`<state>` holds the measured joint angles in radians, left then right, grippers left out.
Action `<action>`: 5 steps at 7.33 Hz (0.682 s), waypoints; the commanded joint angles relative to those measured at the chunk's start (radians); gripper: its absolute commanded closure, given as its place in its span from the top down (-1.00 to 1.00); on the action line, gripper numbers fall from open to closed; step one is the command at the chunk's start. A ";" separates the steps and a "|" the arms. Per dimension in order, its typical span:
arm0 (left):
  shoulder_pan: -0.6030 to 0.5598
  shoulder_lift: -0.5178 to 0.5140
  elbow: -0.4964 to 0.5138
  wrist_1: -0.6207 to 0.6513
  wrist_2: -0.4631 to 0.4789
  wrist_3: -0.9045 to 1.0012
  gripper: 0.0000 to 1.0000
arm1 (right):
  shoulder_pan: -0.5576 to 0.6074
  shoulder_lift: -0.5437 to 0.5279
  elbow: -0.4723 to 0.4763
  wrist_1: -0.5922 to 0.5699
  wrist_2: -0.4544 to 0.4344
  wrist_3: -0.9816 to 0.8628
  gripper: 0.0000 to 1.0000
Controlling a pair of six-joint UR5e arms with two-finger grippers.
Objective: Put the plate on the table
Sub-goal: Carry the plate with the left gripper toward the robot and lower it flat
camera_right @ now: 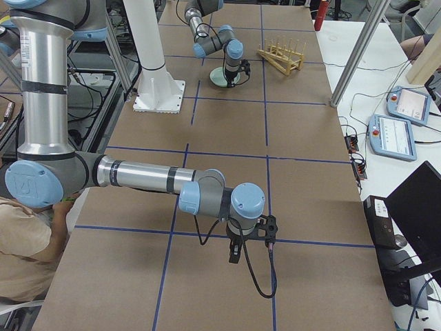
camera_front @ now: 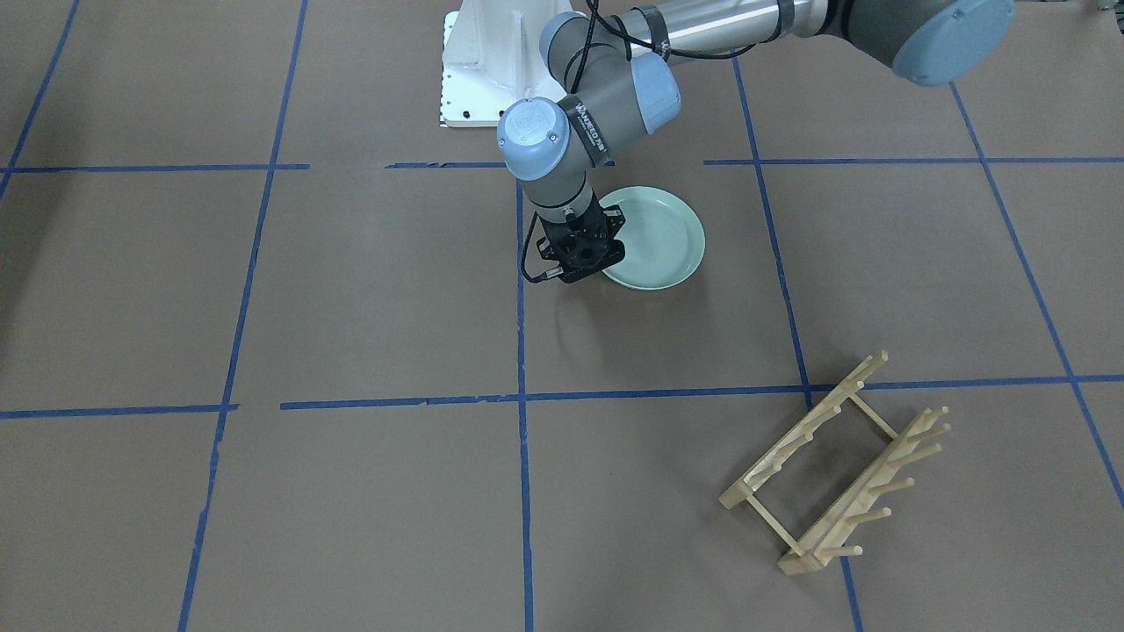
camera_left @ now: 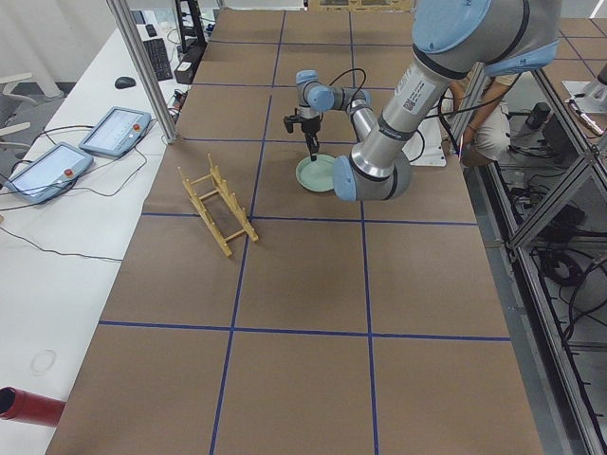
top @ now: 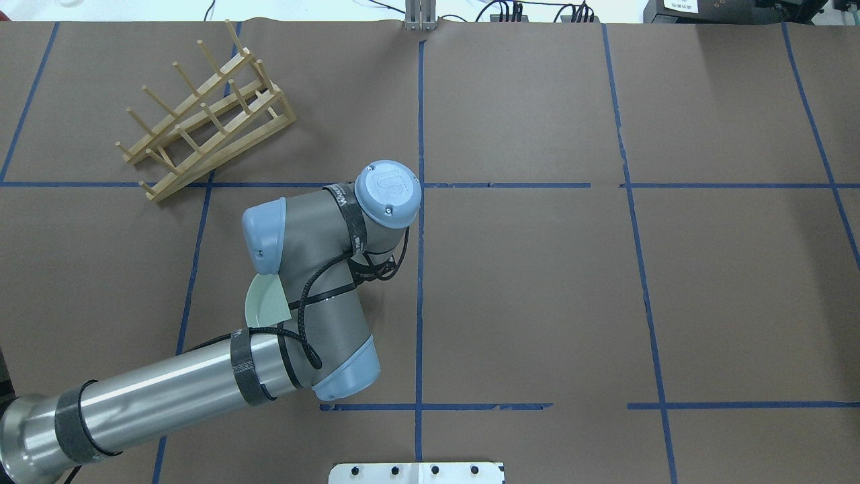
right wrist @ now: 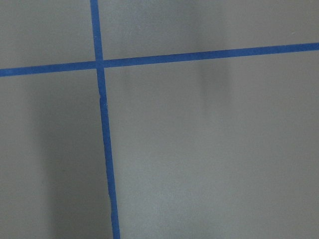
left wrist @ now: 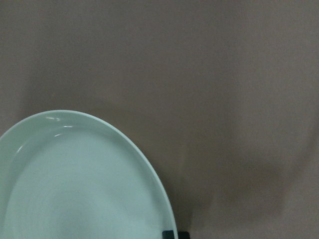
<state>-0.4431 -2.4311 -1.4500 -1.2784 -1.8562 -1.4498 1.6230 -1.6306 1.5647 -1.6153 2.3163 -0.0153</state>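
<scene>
The pale mint-green plate [camera_front: 660,235] lies flat on the brown table [camera_front: 351,298], near the robot's base. My left gripper [camera_front: 587,263] points down at the plate's rim on the side toward the table's centre line. In the left wrist view the plate [left wrist: 75,189] fills the lower left, and a dark fingertip [left wrist: 170,234] sits right at its rim, so the gripper looks shut on the rim. In the overhead view the arm hides most of the plate [top: 265,306]. My right gripper [camera_right: 233,256] hangs low over bare table far off; I cannot tell whether it is open or shut.
The light wooden peg rack [camera_front: 834,465] stands empty on the table, far from the plate on my left side; it also shows in the overhead view [top: 201,114]. The white robot base [camera_front: 479,70] is behind the plate. Blue tape lines [right wrist: 102,124] cross under the right wrist.
</scene>
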 commanded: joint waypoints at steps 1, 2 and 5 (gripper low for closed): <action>-0.005 -0.009 -0.012 -0.004 0.018 0.003 1.00 | 0.000 0.000 0.000 0.000 0.000 0.000 1.00; -0.059 -0.009 -0.045 -0.028 0.050 0.005 1.00 | 0.000 0.000 0.000 0.000 0.000 0.000 1.00; -0.300 0.035 -0.195 -0.030 0.022 0.191 1.00 | 0.000 0.000 0.000 0.000 0.000 0.000 1.00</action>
<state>-0.6368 -2.4241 -1.5837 -1.3106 -1.8167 -1.3662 1.6230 -1.6306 1.5646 -1.6153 2.3163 -0.0153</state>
